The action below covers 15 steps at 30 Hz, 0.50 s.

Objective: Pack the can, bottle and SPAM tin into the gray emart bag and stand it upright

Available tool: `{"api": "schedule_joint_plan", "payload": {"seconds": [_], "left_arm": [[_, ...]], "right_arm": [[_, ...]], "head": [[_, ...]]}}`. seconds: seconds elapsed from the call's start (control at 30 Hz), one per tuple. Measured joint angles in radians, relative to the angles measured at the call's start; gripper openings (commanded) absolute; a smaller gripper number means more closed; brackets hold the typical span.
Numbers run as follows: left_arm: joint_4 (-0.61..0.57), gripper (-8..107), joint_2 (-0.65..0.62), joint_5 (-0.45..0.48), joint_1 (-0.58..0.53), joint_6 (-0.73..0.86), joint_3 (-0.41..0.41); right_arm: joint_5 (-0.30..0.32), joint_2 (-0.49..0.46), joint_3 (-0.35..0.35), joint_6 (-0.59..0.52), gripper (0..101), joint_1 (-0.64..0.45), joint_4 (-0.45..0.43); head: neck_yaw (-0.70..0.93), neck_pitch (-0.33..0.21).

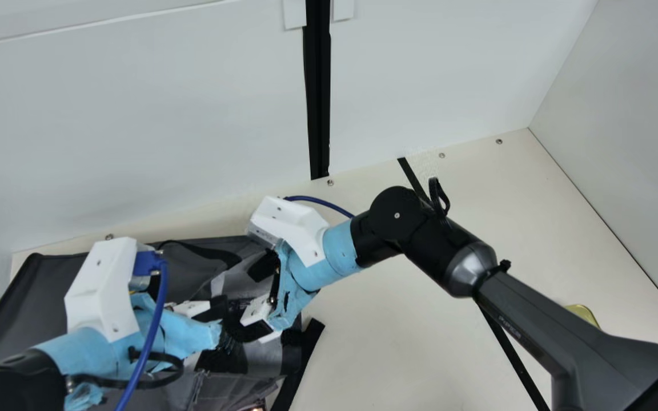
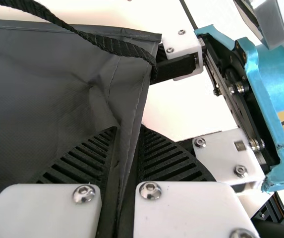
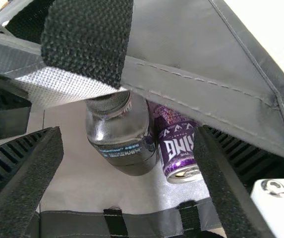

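At the main view's lower left, pinches a side edge of the gray bag point(image 1: 32, 297) in the left gripper point(image 1: 223, 337). Near lower center, holds the right gripper point(image 1: 243, 299) spread open at the bag's mouth. Inside the bag, in the right wrist view, has the bottle point(image 3: 119, 136), then the purple can point(image 3: 176, 144) just beside it. At the main view's lower right, has the SPAM tin point(image 1: 583, 313) outside, on the table point(image 1: 397, 342).

Blue-wrapped wrists, white screwed housings
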Motion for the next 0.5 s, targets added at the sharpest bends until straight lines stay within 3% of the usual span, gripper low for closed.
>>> {"api": "schedule_joint_plan", "payload": {"seconds": [0.5], "left_arm": [[0.000, -8, 0.000, 0.000, 0.000, 0.000, 0.000]], "right_arm": [[0.041, -0.067, 0.039, -0.029, 95, -0.058, -0.026]], "head": [[0.002, 0.000]]}}
